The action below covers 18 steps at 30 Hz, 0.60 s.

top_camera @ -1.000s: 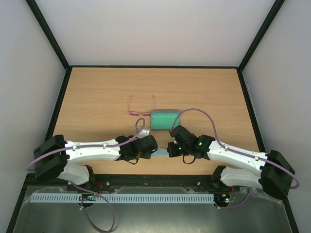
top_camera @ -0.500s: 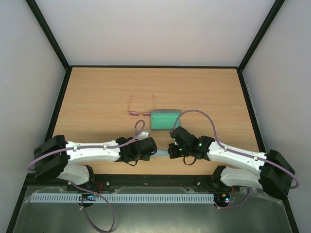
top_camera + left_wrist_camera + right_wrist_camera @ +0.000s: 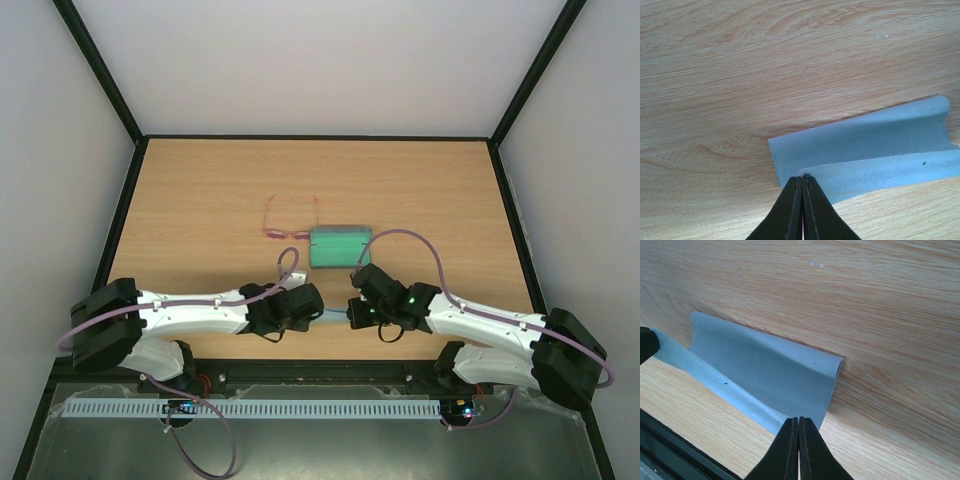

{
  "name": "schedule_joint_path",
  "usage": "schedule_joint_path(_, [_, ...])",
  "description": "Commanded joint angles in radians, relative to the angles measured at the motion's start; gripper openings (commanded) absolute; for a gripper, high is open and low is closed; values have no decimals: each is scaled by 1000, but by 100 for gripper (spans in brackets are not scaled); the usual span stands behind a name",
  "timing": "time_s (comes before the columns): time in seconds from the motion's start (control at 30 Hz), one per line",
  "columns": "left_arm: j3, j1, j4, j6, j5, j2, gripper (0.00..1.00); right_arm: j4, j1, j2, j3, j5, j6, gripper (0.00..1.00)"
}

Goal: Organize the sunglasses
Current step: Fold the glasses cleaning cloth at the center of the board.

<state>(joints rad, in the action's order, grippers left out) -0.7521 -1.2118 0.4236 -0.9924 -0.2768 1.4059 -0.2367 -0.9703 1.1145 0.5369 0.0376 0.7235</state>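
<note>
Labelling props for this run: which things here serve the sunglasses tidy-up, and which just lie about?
Job: thin pink-red framed sunglasses; open green-lined oblong case; light-blue square cloth, pinched by left gripper and right gripper.
Lying about: nothing else visible.

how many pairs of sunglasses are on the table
1. The sunglasses lie on the table, just left of the green-lined case. Part of the near edge is covered, so another could be hidden.

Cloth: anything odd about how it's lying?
Yes. The cloth isn't flat: the left end effector and right end effector each pinch a near corner, raising that edge, so a long crease runs across it. The sunglasses and case lie beyond it; nothing odd there.
</note>
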Motion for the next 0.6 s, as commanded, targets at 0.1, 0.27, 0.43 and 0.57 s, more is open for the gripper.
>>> schedule_joint_path(0.1, [16,-7,1,-9,-8,26,2,-10,-7,25,-7,-18,11,1])
schedule_joint_path(0.27, [16,-8,2,-18,-9,37,2,-22,-8,55,19,-38,10,1])
schedule_joint_path(0.43, [19,-8,0,-26,-7,52,2,-30,-8,96,47,-52,5,1])
schedule_joint_path(0.57, [16,-6,3,-28,-14,53,2,-26,-8,117,65,-52,1,1])
